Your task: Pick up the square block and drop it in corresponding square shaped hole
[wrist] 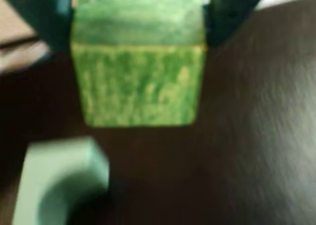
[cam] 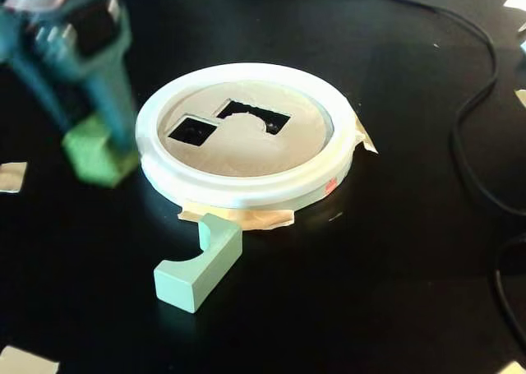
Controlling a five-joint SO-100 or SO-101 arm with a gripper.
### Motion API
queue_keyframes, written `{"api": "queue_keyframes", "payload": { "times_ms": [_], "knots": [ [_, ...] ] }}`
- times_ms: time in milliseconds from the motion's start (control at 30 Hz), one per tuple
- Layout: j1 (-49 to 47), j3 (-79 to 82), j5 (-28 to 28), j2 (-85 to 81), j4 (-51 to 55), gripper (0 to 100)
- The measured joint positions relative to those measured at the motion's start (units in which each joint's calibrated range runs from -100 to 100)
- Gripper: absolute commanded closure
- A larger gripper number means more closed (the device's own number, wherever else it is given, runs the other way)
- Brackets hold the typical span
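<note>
The gripper (cam: 99, 156) has its teal fingers (wrist: 47, 17) closed narrow against two opposite sides of the square block (wrist: 138, 71), the mottled green cube filling the upper middle of the wrist view. In the fixed view the same block (cam: 99, 154) sits at about nine o'clock from the round tan board (cam: 246, 144), just outside its white plastic rim (cam: 238, 189). The arm there is smeared with motion blur, so whether the cube is clear of the black table (cam: 394, 251) or only just skimming it is hard to say; it looks slightly raised.

The pick-up therefore seems done, and the carry is the step in hand. What is left: bring the cube over the rim and toward the centre, to the square shaped hole (cam: 191, 130), which lies at roughly ten o'clock on the board, beside the larger cut-out with a curved edge (cam: 255, 115) at about one o'clock. The cube's faces will likely need squaring to the hole's edges before the release.

The pale mint notched block (cam: 200, 263) lies on the table at six o'clock from the board, apart from the gripper and untouched.
</note>
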Motion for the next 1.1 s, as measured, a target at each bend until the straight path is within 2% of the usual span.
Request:
{"api": "queue_keyframes", "payload": {
  "times_ms": [100, 300, 433, 767, 1100],
  "knots": [
    [-9.5, -1.2, -3.7, 0.0, 0.0, 66],
    [-21.6, -1.3, -7.4, 0.2, -0.1, 66],
    [-26.3, -1.6, -8.4, 7.0, -6.4, 66],
    [-33.4, -2.0, -9.8, 20.0, -19.2, 66],
    [-37.2, -2.0, -10.8, 26.4, -22.7, 66]
  ]
}}
